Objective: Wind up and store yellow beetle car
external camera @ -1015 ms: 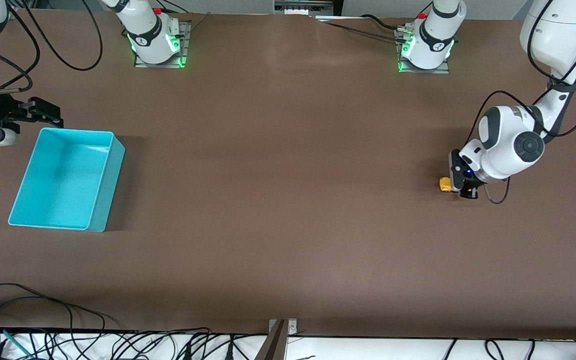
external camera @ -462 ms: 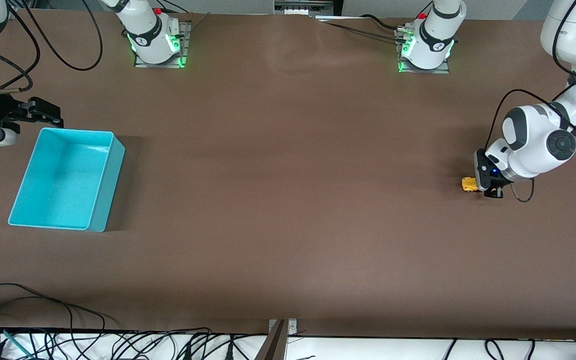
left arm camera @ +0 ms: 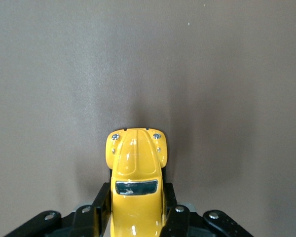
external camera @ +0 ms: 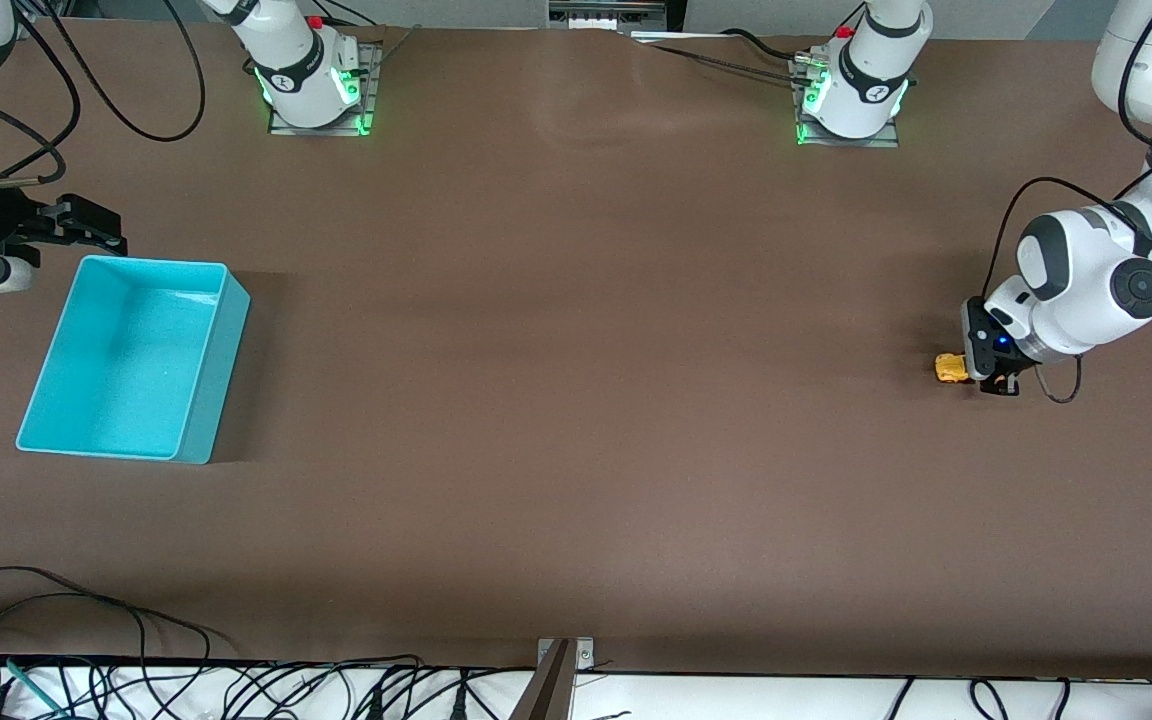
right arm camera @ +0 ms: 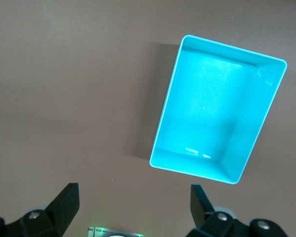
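The yellow beetle car is down at the table surface toward the left arm's end of the table. My left gripper is shut on it. In the left wrist view the car points away from the wrist, and black fingers press on both sides of its body behind the dark windscreen; its wheels are hidden. My right gripper waits open by the turquoise bin, at the right arm's end. The right wrist view shows its fingertips wide apart, nothing between them, with the empty bin nearby.
Two arm bases with green lights stand along the back edge of the table. Loose black cables and a metal bracket lie at the edge nearest the front camera. Bare brown tabletop spans between bin and car.
My left gripper has pulled the car along the table toward the left arm's end, more slowly in the last half second. The right arm and the bin have not moved.
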`<state>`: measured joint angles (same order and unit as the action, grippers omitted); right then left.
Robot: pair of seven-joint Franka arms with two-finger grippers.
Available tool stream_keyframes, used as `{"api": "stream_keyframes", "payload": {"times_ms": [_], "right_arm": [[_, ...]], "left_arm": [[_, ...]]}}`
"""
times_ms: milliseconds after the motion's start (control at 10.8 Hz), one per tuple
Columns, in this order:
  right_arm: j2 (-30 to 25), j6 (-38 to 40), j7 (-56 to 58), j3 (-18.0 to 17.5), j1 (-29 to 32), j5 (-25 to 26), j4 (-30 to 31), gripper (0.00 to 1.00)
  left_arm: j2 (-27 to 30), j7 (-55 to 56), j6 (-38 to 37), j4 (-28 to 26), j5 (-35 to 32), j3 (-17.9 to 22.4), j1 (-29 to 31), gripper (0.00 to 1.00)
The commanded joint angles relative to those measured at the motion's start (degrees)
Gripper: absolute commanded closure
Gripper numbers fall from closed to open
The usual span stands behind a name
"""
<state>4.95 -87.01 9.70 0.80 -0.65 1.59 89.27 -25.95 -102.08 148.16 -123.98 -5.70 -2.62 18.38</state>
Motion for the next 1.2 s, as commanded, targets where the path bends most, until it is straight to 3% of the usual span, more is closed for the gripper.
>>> {"api": "stream_keyframes", "payload": {"times_ms": [0,738,831,923,1015,1108], "right_arm": [[-0.4,-0.1,0.8,0.0,0.1,-0.9,0.5,0.00],[-0.4,-0.1,0.8,0.0,0.1,-0.9,0.5,0.00],[-0.4,-0.1,0.8,0.0,0.1,-0.9,0.5,0.00],[-0.4,-0.1,0.8,0.0,0.1,-0.9,0.5,0.00],[-0.4,-0.1,0.8,0.0,0.1,-0.9,0.5,0.00],[-0.4,-0.1,0.8,0.0,0.1,-0.9,0.5,0.00]], "left_arm": [[-3.5,-3.3,0.1,0.8,-1.2,0.9,1.4,0.95],[-3.9,-3.7,0.2,1.0,-1.2,0.9,3.3,0.92],[-3.9,-3.7,0.2,1.0,-1.2,0.9,3.5,0.80],[-3.7,-3.7,0.2,1.1,-1.2,0.9,3.9,0.46],[-2.3,-3.9,0.0,1.1,-1.2,0.9,4.1,0.00],[-0.7,-3.8,-0.1,1.1,-1.2,0.9,4.1,0.00]]}}
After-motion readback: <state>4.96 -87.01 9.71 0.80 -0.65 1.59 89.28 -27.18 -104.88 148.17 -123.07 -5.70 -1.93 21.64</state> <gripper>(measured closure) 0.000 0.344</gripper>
